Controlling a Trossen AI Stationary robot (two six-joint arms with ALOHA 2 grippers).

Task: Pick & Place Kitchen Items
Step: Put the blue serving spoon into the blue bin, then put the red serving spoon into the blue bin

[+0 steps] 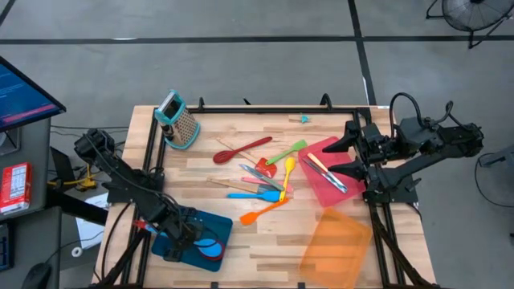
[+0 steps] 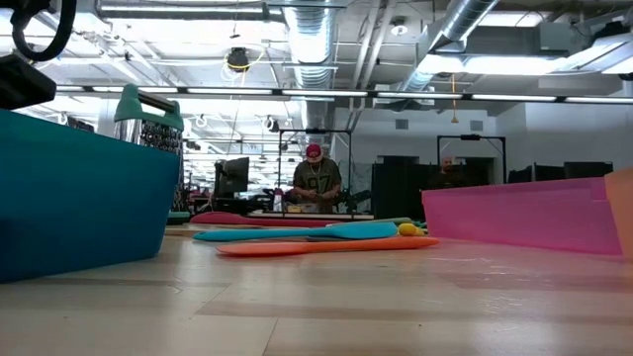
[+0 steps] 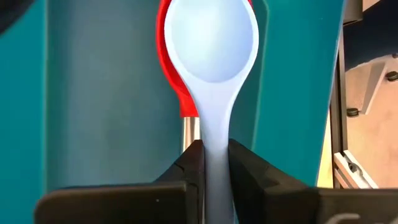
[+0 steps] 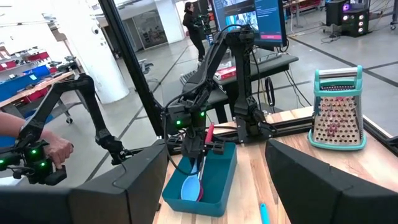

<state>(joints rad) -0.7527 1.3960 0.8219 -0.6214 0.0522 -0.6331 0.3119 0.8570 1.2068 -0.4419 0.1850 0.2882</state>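
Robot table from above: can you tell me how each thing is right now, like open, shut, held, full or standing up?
Left gripper: shut on the pale blue plastic spoon, over the blue tray.
Right gripper: open, beside the pink tray.
Deep blue tray: holds a red utensil.
Pink tray: holds a few utensils.
Orange tray: nothing in it.
Metal box grater with teal handle: standing upright.

Three trays [image 1: 341, 247] – one grater [image 1: 178, 119] – two arms [image 1: 128, 189]
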